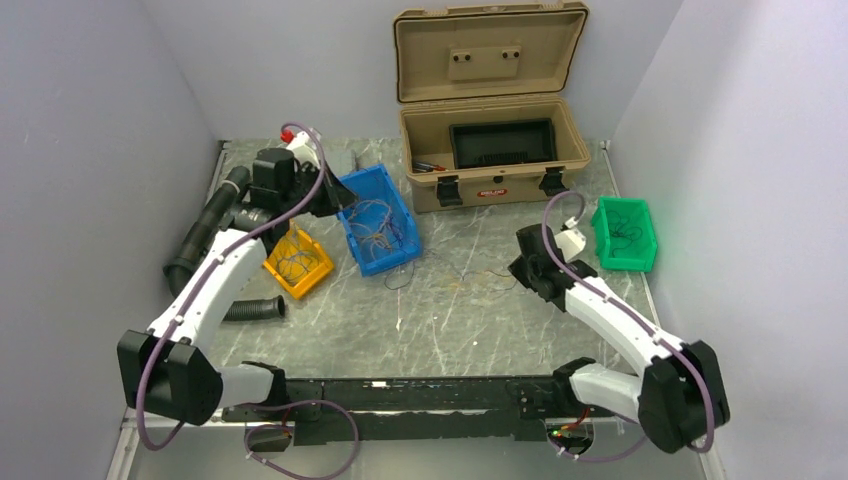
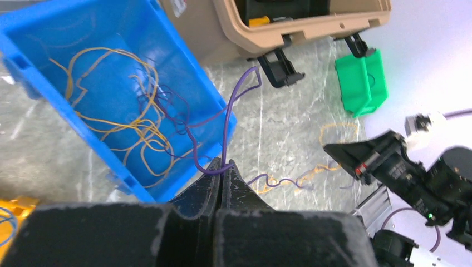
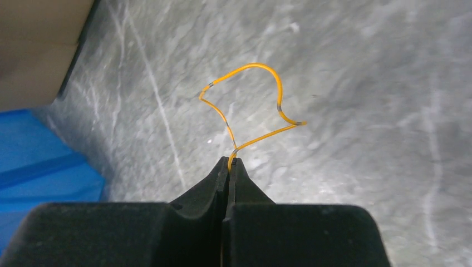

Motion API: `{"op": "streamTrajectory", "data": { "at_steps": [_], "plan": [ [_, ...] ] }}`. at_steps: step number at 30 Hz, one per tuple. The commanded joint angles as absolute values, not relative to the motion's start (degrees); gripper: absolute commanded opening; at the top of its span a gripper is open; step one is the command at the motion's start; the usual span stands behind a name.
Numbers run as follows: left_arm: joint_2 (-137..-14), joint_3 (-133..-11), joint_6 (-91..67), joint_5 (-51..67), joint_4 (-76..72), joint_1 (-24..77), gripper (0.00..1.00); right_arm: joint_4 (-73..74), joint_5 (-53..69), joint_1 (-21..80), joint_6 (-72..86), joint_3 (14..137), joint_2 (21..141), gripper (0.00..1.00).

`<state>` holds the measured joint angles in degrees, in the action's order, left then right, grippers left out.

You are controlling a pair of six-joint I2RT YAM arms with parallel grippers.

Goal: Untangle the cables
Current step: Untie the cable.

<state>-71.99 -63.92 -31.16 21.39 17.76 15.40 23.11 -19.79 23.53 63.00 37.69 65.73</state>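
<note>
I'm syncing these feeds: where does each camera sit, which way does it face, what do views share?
Top external: above and behind the bases, looking down on the table; left arm and right arm show.
Left wrist: on the left arm, facing the blue bin past the shut left gripper pinching a purple cable; right arm visible.
Right wrist: on the right arm, facing the table past the shut right gripper pinching an orange cable.
Shared: top and left wrist both show blue bin, tan case, green bin.

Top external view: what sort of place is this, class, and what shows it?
Probably a robotics lab workcell: two robot arms bolted at the table's near edge, plain walls boxing it in, and sorting props such as a blue bin and tan toolbox.
</note>
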Motion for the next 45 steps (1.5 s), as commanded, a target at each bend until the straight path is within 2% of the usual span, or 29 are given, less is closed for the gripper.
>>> {"op": "streamTrajectory", "data": {
  "at_steps": [1, 11, 23, 25, 28, 32, 33, 34, 37, 39, 41, 45],
  "plan": [
    [-75.06, -69.86, -29.20, 23.93, 19.70, 12.31, 0.00, 30.81, -29.30, 22.90, 61.53, 36.13, 59.40, 0.00],
    [-82.50, -77.92, -26.90, 15.65, 28.07, 10.28, 0.00, 34.60, -33.77, 22.93, 58.42, 35.89, 51.30, 0.00],
    [-77.08, -83.04, -23.96, 12.86, 32.58, 8.27, 0.00, 42.03, -43.59, 22.93, 67.05, 35.24, 46.81, 0.02],
    [-75.58, -83.69, -23.89, 13.13, 33.03, 8.21, 0.00, 42.02, -43.90, 22.94, 66.98, 34.84, 45.86, 0.06],
    [-73.36, -84.23, -24.44, 15.90, 32.60, 8.26, 0.00, 41.27, -43.62, 22.96, 66.29, 34.03, 44.42, 0.27],
    [-71.16, -82.94, -27.67, 24.44, 28.82, 9.25, 0.00, 39.55, -42.52, 22.94, 65.33, 32.69, 42.91, 0.26],
    [-70.85, -83.18, -27.72, 24.85, 29.10, 9.77, 0.00, 31.88, -42.39, 22.94, 65.22, 32.48, 42.63, 0.26],
    [-70.56, -83.76, -27.44, 24.50, 29.52, 10.21, 0.00, 38.47, -42.37, 22.98, 65.26, 32.57, 42.41, 0.26],
    [-69.23, -84.83, -26.38, 22.82, 30.89, 10.63, 0.00, 40.71, -43.14, 22.94, 65.93, 32.90, 42.29, 0.27],
    [-68.69, -86.48, -25.07, 21.27, 33.03, 10.63, 0.00, 42.17, -44.13, 22.85, 66.94, 33.28, 42.25, 0.34],
    [-68.08, -88.17, -23.67, 19.55, 35.33, 10.63, 0.00, 44.80, -45.75, 22.85, 69.85, 33.64, 42.19, 0.47],
    [-66.22, -88.82, -24.64, 22.57, 35.58, 10.63, 0.00, 49.55, -48.04, 22.77, 74.21, 34.34, 42.05, 0.50]
  ]
}}
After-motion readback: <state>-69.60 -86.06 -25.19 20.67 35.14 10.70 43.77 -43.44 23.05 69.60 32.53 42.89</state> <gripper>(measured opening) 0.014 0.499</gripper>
